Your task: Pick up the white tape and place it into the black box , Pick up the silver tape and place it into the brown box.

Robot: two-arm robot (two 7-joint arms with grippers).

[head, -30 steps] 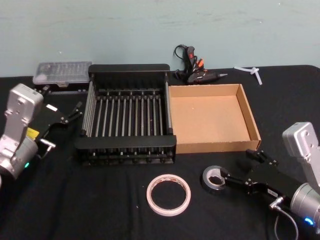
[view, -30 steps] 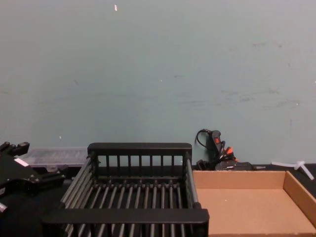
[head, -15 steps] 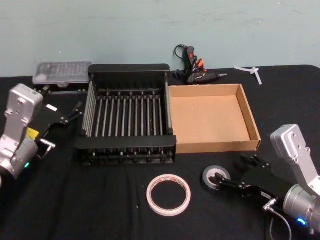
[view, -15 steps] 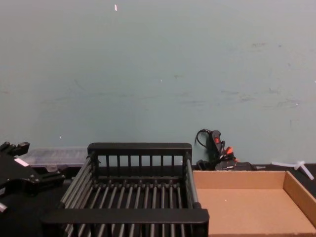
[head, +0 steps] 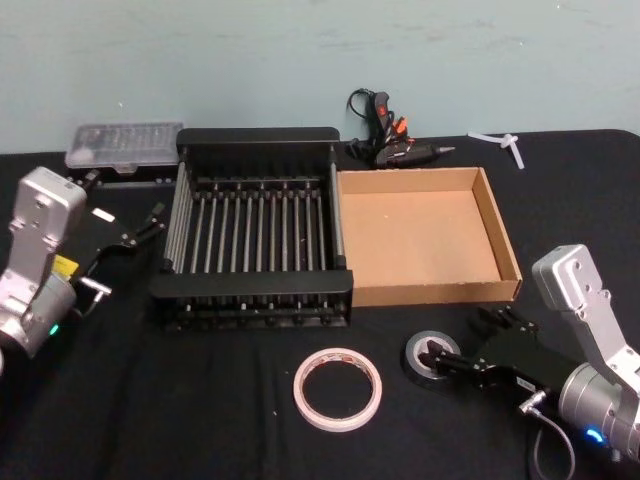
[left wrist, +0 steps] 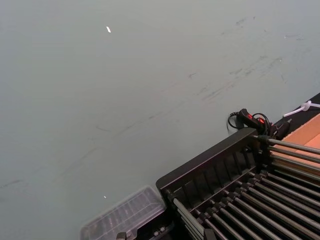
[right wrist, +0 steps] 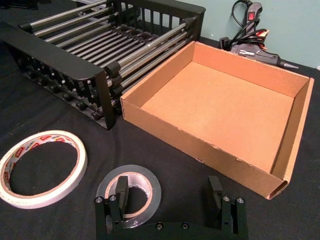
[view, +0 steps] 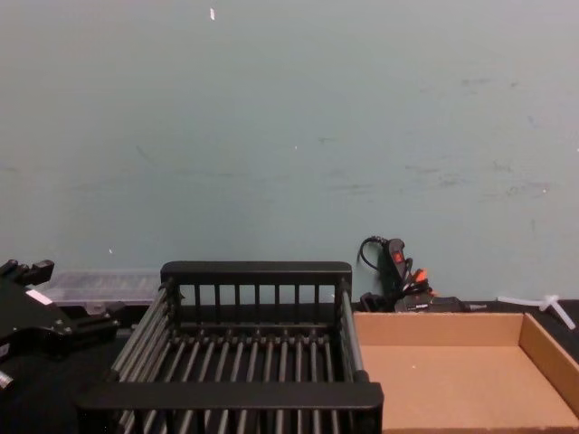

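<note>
Right gripper (right wrist: 170,200) sits low on the table, spread wide, one finger inside the silver tape's (right wrist: 131,190) hole and one outside, gripping nothing yet, probably set to pinch its wall. Silver tape lies flat just before the brown box (right wrist: 210,152), white tape (head: 337,389) beside it. Left gripper (head: 125,238) waits open, left of the black box (head: 255,292).

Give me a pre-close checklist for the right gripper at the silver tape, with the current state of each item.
1. Right gripper open: ok.
2. One finger inside the hole of the silver tape, the other outside the roll: ok.
3. Silver tape flat on the table, apart from the white tape: ok.
4. Brown box holds nothing: ok.
5. Black box holds nothing: ok.
6. Left gripper parked left of the black box: ok.
</note>
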